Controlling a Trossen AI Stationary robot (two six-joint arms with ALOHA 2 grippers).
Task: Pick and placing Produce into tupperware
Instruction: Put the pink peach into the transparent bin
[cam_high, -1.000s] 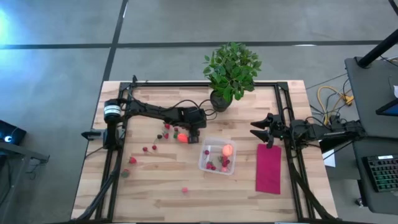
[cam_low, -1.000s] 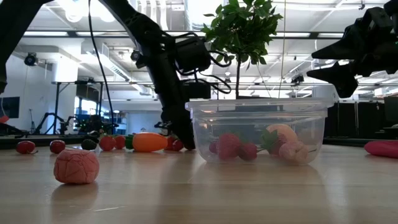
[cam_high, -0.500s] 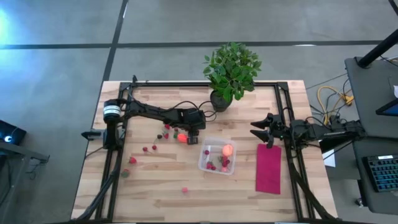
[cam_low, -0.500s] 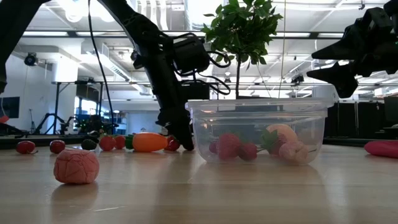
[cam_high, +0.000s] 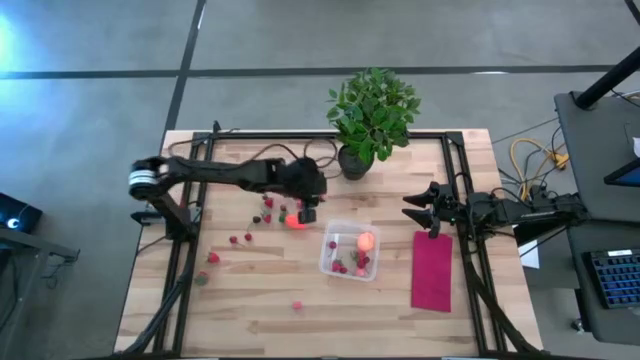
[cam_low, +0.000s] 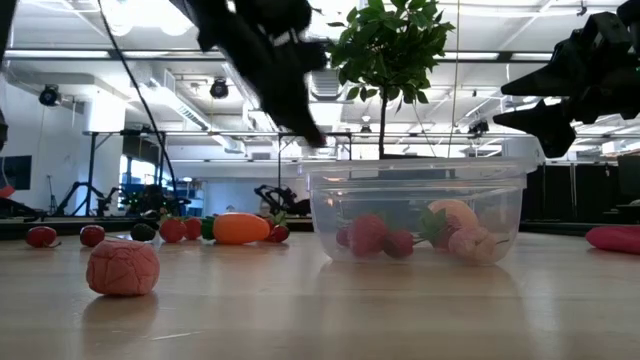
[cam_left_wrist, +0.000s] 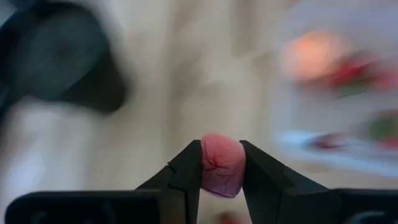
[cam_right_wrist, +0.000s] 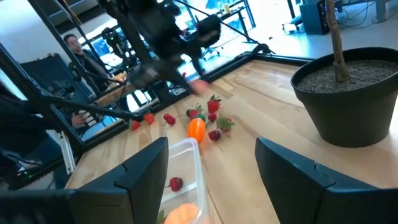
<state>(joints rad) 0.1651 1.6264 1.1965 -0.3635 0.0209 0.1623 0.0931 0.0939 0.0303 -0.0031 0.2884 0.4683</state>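
The left gripper (cam_left_wrist: 222, 163) is clamped on a small pink-red piece of produce (cam_left_wrist: 222, 164), which sits pinched between its two dark fingers (cam_left_wrist: 186, 171). In the high view this gripper (cam_high: 308, 203) hangs above the table (cam_high: 250, 300), over the loose fruit and just beside the potted plant's (cam_high: 372, 112) pot. In the low view it (cam_low: 310, 133) is lifted clear of the tabletop, above and to one side of the tupperware (cam_low: 418, 210).

Directly below the left gripper lies the orange-red piece with the green top (cam_high: 293, 221), resting on the wood near several small red strawberry-like pieces (cam_high: 266, 203). More of these little pieces (cam_high: 238, 239) are scattered farther out across the table, and one (cam_high: 297, 305) lies alone near the front edge; in the low view a pink lumpy piece (cam_low: 122, 268) sits close to the camera.

The tupperware (cam_high: 349, 251) stands near the middle of the table. It holds the round orange-pink fruit (cam_high: 366, 241) and a few small red pieces (cam_high: 350, 265).

The right gripper (cam_high: 420, 208) waits at the right side of the table with its fingers spread apart and nothing between them, above the upper end of the flat magenta cloth (cam_high: 432, 270), which lies just beside the tupperware. In the right wrist view, a person (cam_right_wrist: 78, 50) shows in the room beyond the table.
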